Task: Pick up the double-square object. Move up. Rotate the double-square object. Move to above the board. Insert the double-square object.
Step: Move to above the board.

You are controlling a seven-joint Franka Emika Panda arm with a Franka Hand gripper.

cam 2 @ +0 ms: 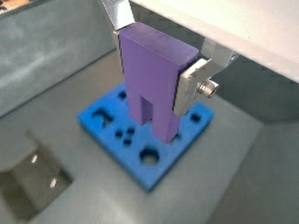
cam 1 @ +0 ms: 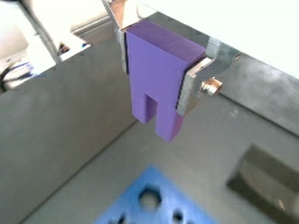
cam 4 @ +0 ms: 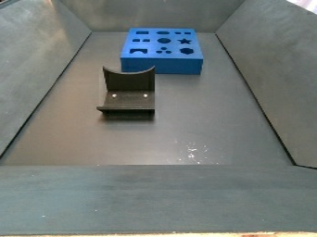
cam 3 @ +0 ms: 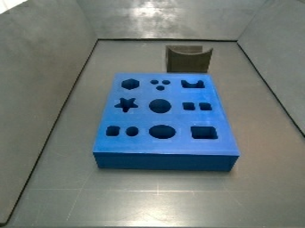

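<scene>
My gripper is shut on the double-square object, a lavender-purple block with a slot cut into its free end. The silver fingers clamp its two narrow sides. It also shows in a wrist view, hanging well above the board. The board is a bright-blue slab with star, circle, square and hexagon holes; it lies flat on the floor in both side views. A corner of the board shows below the block in a wrist view. The gripper and block are out of both side views.
The fixture, a dark L-shaped bracket on a base plate, stands on the floor beside the board; it also shows in both wrist views. Grey sloping walls enclose the floor.
</scene>
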